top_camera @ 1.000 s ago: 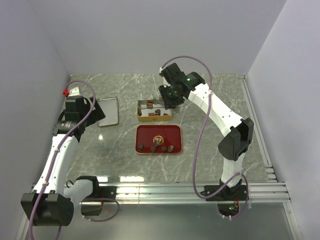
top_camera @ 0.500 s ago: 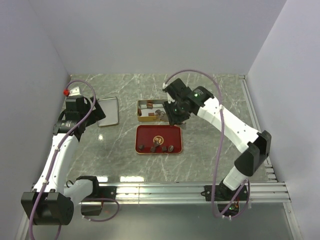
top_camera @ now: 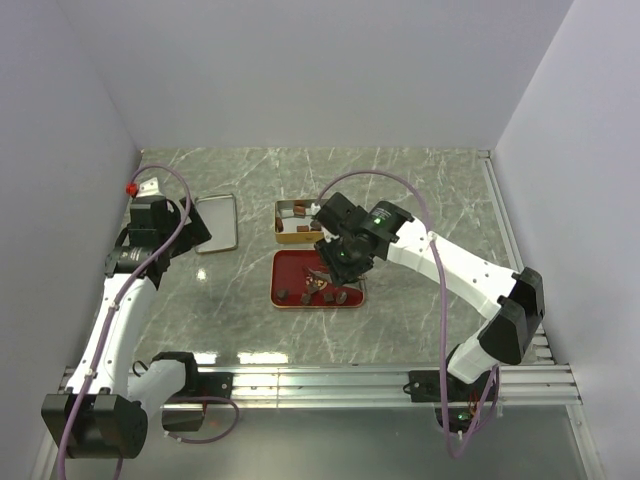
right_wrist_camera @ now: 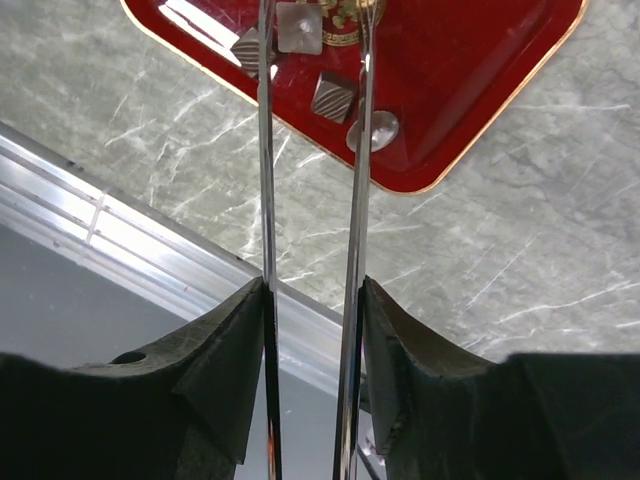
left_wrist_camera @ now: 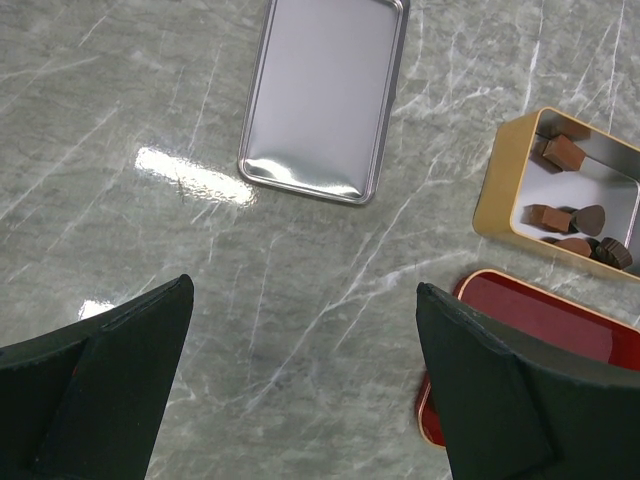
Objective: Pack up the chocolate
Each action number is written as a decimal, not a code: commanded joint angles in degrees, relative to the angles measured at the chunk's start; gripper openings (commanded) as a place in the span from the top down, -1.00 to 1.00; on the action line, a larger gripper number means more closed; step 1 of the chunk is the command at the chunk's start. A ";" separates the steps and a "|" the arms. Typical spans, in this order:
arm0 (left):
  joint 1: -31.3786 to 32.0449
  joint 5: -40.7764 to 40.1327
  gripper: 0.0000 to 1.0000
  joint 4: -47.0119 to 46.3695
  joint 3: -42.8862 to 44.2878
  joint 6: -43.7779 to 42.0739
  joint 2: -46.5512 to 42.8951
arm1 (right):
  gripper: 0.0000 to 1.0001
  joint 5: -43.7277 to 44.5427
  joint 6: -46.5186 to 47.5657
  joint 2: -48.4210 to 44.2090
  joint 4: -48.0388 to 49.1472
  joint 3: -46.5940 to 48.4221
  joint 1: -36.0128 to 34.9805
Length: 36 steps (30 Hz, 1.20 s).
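Observation:
Several small dark chocolate pieces (top_camera: pixel 318 293) lie on the red tray (top_camera: pixel 350 262); in the right wrist view they sit near the tong tips (right_wrist_camera: pixel 334 96). More pieces (left_wrist_camera: pixel 550 215) lie in the gold tin box (top_camera: pixel 290 236). My right gripper (top_camera: pixel 338 258) is shut on long metal tongs (right_wrist_camera: pixel 266 200) and hovers over the red tray (right_wrist_camera: pixel 470 80). The tong arms stand slightly apart with nothing between them. My left gripper (left_wrist_camera: pixel 302 290) is open and empty above bare table, left of the tray (left_wrist_camera: pixel 540 320).
A silver tin lid (top_camera: pixel 216 222) lies flat at the left, also in the left wrist view (left_wrist_camera: pixel 325 95). The gold box's rim (left_wrist_camera: pixel 505 190) is just behind the tray. The aluminium rail (right_wrist_camera: pixel 120 230) runs along the near table edge.
My right arm has swung from over the gold box toward the near side and lowered the tongs over the red tray. The left arm has hardly moved.

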<state>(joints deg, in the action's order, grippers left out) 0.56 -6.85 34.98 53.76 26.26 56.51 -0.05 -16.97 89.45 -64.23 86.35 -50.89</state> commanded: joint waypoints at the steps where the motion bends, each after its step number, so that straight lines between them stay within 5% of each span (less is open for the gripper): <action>1: -0.29 0.44 -0.99 -0.09 -0.41 0.46 -1.67 | 0.01 0.23 -0.96 -2.00 0.86 -0.39 -1.22; 36: -0.29 0.79 -0.99 -2.81 0.12 -0.07 2.20 | 0.02 2.52 -0.26 3.98 2.35 -2.23 -3.60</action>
<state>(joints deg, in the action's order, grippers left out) 0.54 -6.85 34.30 52.71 26.63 58.43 1.23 -17.61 93.21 -63.44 84.07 -54.04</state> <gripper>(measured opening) 0.995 0.500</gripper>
